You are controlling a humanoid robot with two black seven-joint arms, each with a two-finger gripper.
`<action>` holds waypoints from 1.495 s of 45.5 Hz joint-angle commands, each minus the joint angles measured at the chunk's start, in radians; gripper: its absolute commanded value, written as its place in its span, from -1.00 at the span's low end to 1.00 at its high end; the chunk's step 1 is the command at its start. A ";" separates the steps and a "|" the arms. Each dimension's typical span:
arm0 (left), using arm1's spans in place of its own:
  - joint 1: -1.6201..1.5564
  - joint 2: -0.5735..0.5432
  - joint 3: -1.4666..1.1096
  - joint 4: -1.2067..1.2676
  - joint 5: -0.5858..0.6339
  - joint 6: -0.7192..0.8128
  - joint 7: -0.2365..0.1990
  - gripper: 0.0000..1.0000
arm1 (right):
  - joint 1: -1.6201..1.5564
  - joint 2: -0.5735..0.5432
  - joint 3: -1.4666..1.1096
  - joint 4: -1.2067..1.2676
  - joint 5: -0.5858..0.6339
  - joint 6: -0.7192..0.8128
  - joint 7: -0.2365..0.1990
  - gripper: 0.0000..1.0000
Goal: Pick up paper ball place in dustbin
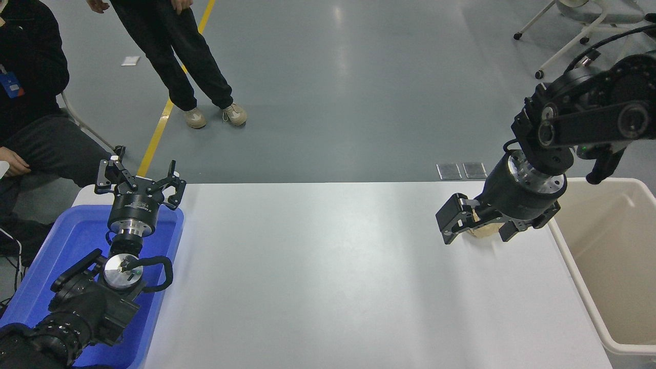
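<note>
While the paper ball point(482, 229) sits at the right of the frame, near the right edge of the white table point(333, 277), the right gripper point(476, 225) hangs open above it, so only a tan patch shows; whether the ball touches the table cannot be told. Just right of the ball stands the beige dustbin point(579, 287), against the table's right edge. At the lower left, the left gripper point(139, 185) is parked with fingers spread over a blue tray point(77, 241). Two people are at the upper left, one seated point(31, 102), one standing point(179, 61).
</note>
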 commanded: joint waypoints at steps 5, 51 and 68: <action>0.000 0.000 -0.002 0.000 0.000 0.001 0.000 0.98 | 0.000 -0.002 0.002 0.000 -0.001 0.000 0.000 1.00; 0.000 0.000 0.000 0.000 0.000 0.001 0.000 0.98 | -0.538 -0.235 0.287 -0.428 -0.176 -0.199 -0.005 1.00; 0.000 0.000 -0.002 0.001 0.000 -0.001 0.000 0.98 | -0.900 -0.261 0.528 -0.824 -0.190 -0.486 0.005 1.00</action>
